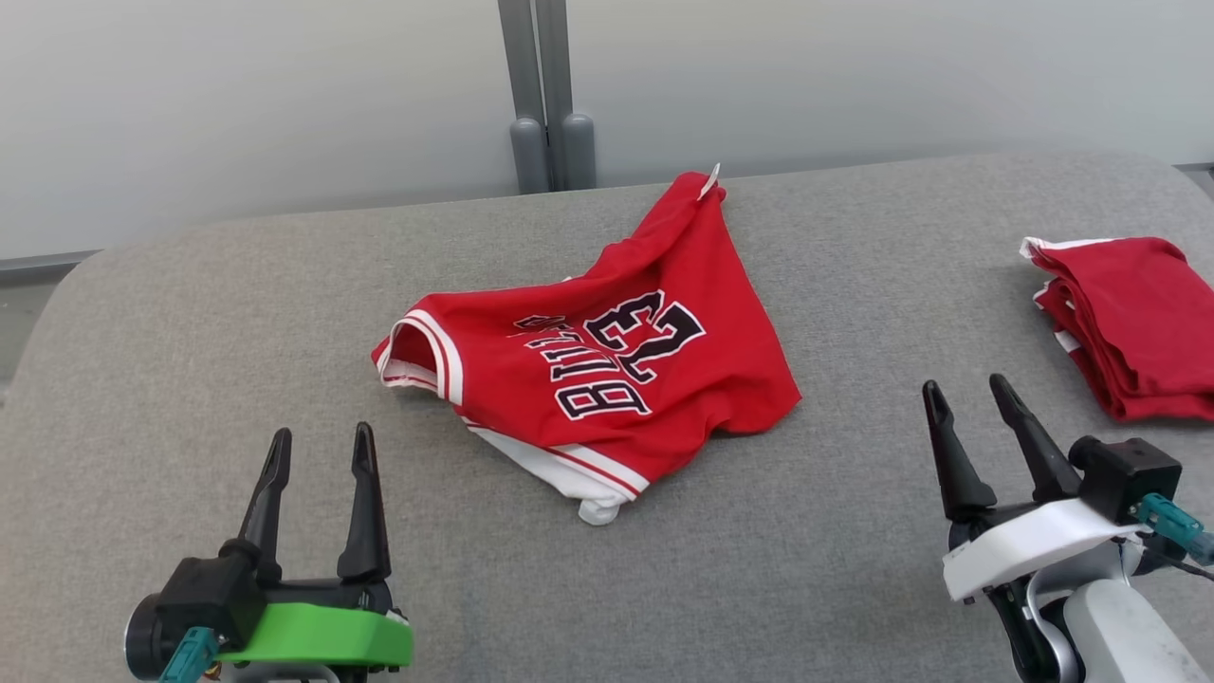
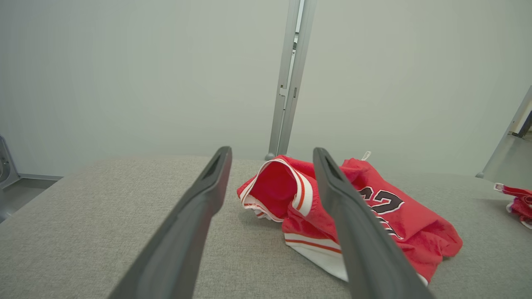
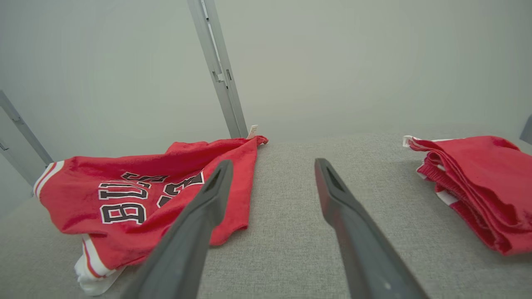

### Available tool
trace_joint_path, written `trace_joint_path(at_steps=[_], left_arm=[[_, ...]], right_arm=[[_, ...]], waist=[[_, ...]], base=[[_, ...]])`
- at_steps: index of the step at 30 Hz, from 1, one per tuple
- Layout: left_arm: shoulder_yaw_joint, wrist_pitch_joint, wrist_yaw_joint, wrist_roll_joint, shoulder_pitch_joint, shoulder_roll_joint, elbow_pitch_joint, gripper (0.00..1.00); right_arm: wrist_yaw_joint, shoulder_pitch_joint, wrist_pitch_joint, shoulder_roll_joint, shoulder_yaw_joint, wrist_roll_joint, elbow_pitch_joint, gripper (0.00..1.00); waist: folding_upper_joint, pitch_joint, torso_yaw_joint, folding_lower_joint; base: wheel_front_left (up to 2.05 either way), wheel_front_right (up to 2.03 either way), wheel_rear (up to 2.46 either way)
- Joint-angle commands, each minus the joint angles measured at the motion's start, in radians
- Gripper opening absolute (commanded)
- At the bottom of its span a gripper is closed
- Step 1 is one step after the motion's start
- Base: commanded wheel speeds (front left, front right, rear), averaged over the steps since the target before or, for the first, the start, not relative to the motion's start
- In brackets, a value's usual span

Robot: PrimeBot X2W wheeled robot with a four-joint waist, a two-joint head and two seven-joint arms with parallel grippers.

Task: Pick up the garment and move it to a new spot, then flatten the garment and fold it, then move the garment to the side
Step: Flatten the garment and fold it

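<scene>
Looks like square one, honestly. Closest in, lower left: left gripper, fingers spread wide, gripping nothing, parked near the jersey but not touching it. Same deal lower right with the right gripper: spread wide, empty, off to the side of the jersey.

Mid-table: jersey lying crumpled in a heap on the grey padded table, lettering up, white-trimmed armhole gaping toward the left gripper, little tag poking up at the far tip. Not picked up, not moved, not flattened, not folded, so basically everything left to do.

Further right: stack of folded red clothes, well apart from the jersey, probably eating up room for the final set-aside. Way back: grey post and plain wall, not in the way.
</scene>
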Motion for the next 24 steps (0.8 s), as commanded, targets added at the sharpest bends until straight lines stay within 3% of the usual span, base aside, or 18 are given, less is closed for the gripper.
trace_joint_path(at_steps=[1, 8, 24], left_arm=[[-0.001, -0.003, -0.004, 0.003, -0.005, 0.0, 0.004, 1.0], [-0.011, -0.003, -0.01, -0.003, -0.027, -0.003, 0.011, 1.0], [-0.04, -0.003, -0.006, -0.005, -0.076, -0.007, 0.015, 1.0]], right_arm=[[0.0, -0.001, 0.005, -0.005, 0.007, -0.001, 0.021, 1.0], [0.0, -0.076, 0.073, -0.002, 0.039, 0.04, 0.147, 1.0], [0.0, -0.35, 0.238, 0.026, 0.011, 0.294, 0.545, 1.0]], waist=[[0.0, 0.006, 0.013, 0.0], [0.0, 0.035, 0.062, 0.0], [0.0, 0.116, 0.248, 0.0]], base=[[0.0, 0.0, 0.0], [0.0, 0.0, 0.0], [0.0, 0.0, 0.0]])
